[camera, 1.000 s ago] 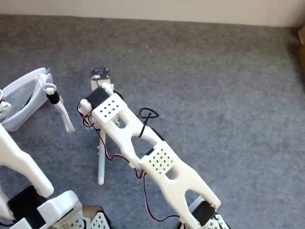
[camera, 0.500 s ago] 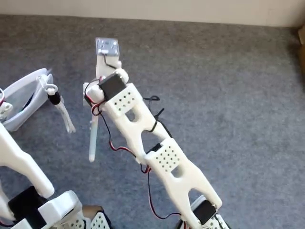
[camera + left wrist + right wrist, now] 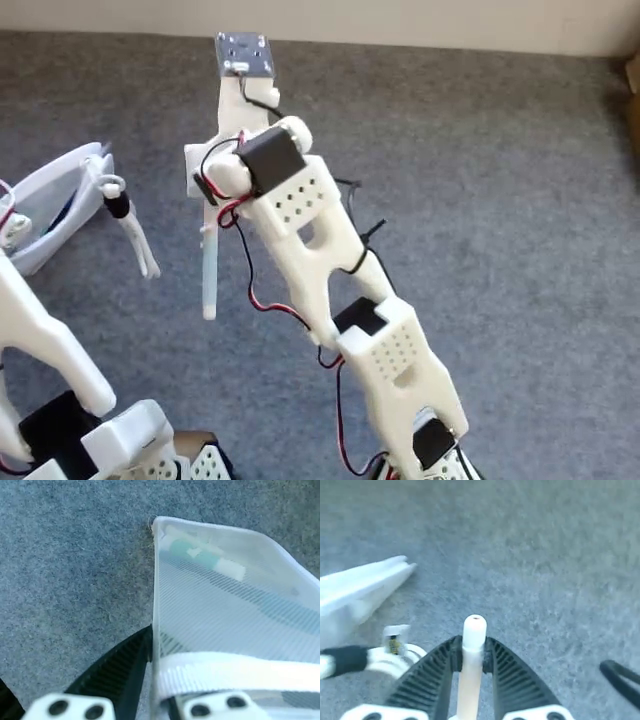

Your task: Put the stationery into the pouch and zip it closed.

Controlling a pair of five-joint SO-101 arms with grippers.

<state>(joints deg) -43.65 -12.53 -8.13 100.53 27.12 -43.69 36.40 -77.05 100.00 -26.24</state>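
The right gripper (image 3: 471, 649) is clamped on a white cylindrical pen (image 3: 474, 626). The pen sits lengthwise between the black jaws, and its rounded tip projects just past the fingertips. In the high view the pen (image 3: 209, 278) hangs over the grey carpet (image 3: 480, 180), apart from the translucent white mesh pouch (image 3: 52, 200). The left gripper (image 3: 152, 645) is closed on the edge of the pouch, which holds a teal-and-white item (image 3: 202, 559).

Indoor room, likely office or home: grey short-pile carpet (image 3: 500, 180) as work surface, pale cream wall strip (image 3: 420, 20) along far edge.
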